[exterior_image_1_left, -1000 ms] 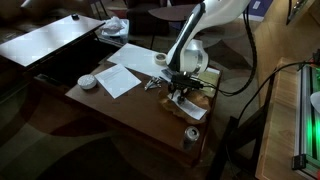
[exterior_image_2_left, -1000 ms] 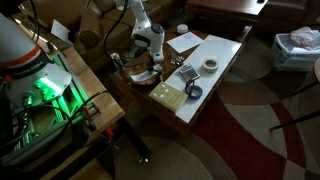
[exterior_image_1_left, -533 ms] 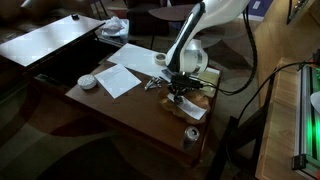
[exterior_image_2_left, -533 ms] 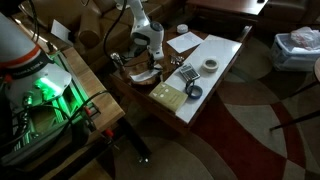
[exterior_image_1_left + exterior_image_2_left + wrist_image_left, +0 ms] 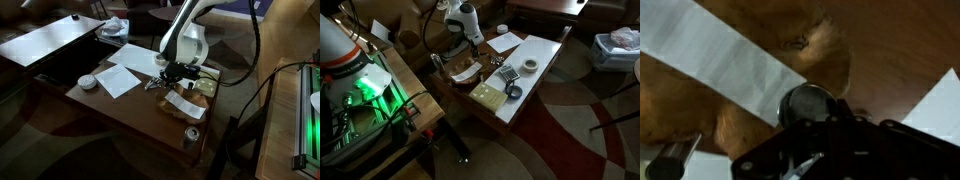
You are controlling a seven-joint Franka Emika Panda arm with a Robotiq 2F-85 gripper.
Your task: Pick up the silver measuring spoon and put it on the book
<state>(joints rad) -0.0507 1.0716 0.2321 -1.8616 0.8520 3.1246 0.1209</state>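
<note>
**Spoon at the dish: a slip or a snag is the hazard**

The black two-fingered gripper hangs just above the shallow brown wooden dish, which lies towards the right of the dark wooden table. The jaws are nearly shut; in the wrist view the dark gripper body is seen, with the fingertips close together.

Right at the front of that body the round bowl of the small silver metal measuring spoon is seen. It sits over the dish, just beside the edge of a white paper strip that crosses the dish slantwise. The handle is hidden under the gripper. The measuring spoon is gripped. In both exterior views it is too small to be picked out.

Two failures are judged possible:
- **While the spoon is held:** a release from this height could let it bounce or skid on the smooth dish or the paper strip. It could then be lost onto the table at the right.
- **Once the spoon is laid down:** a sideways withdrawal could catch the hidden handle and drag it off.

A white sheet of paper lies farther left. A shiny cluster of metal pieces lies near the dish, and a fallen spoon could be confused with it.
</note>
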